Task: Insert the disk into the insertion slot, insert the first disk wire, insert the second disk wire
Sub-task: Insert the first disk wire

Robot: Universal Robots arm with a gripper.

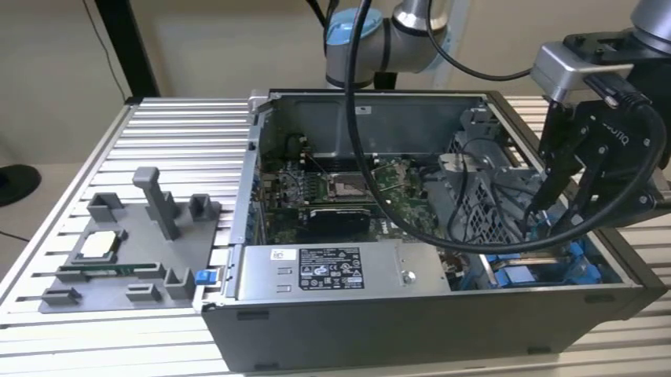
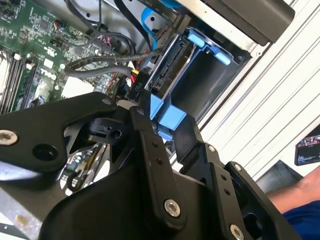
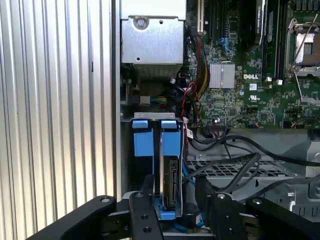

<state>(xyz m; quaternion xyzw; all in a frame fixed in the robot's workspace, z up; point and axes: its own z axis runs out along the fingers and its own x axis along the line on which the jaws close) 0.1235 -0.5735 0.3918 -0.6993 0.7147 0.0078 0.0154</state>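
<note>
In both wrist views my gripper [image 3: 172,207] [image 2: 167,132] has its two black fingers [image 3: 146,200] on either side of the bright blue carrier frame of the disk [image 3: 170,185], open. The disk stands on edge, sunk partway into the insertion slot [image 3: 142,142], a grey bay with blue rails. In the second wrist view the disk [image 2: 166,70] runs down into the bay below the blue tabs [image 2: 210,45]. In the exterior view the gripper [image 1: 555,216] reaches into the open computer case at the exterior view's right, above the blue bay [image 1: 535,271].
Thick black cables [image 1: 398,220] loop across the case beside a perforated grey cage [image 1: 477,196]. A grey metal box with a sticker [image 1: 330,271] sits at the case front, the motherboard [image 1: 346,184] behind. A grey fixture [image 1: 126,251] lies on the ribbed table. A person's sleeve [image 2: 300,210] shows.
</note>
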